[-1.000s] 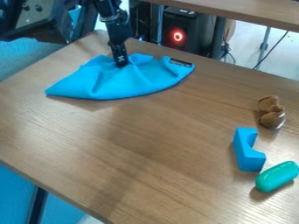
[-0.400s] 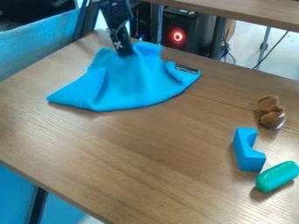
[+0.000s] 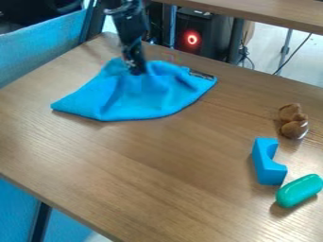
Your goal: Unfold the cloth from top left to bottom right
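the blue cloth [image 3: 144, 101] lay on the table [image 3: 157, 170] directly under the gripper [image 3: 137, 72], which met it near its far edge. its long axis ran crosswise, from the view's lower-left corner to the tagged upper-right one. whether the gripper was clamped on it could not be told; unfolding probably called for a pull toward the lower right.

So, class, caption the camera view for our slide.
Black robot gripper over a rumpled blue cloth on a brown wood-grain table.
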### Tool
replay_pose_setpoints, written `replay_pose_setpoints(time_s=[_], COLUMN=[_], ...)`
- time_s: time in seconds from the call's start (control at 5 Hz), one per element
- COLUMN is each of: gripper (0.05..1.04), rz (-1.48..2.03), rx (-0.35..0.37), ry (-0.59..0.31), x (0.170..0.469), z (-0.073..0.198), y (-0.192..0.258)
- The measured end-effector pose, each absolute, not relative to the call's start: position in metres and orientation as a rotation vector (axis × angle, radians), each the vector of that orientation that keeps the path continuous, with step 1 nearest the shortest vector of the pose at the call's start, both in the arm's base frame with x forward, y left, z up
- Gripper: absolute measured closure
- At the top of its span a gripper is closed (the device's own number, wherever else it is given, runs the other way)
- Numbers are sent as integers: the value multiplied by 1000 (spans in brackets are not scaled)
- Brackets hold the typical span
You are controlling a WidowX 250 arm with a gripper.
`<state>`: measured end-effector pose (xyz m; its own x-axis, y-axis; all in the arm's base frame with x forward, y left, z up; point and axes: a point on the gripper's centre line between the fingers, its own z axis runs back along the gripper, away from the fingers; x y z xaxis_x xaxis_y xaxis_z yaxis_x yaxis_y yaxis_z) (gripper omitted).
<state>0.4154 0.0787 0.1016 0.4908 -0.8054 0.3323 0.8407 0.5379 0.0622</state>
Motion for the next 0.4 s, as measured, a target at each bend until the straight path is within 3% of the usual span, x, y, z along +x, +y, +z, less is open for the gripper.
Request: replay_pose_setpoints(time_s=[0.2, 0.4], gripper=[1032, 1032], rz=[-1025, -1018], rx=[-88, -12], ry=[-297, -264], x=[396, 372], z=[96, 99], y=[52, 18])
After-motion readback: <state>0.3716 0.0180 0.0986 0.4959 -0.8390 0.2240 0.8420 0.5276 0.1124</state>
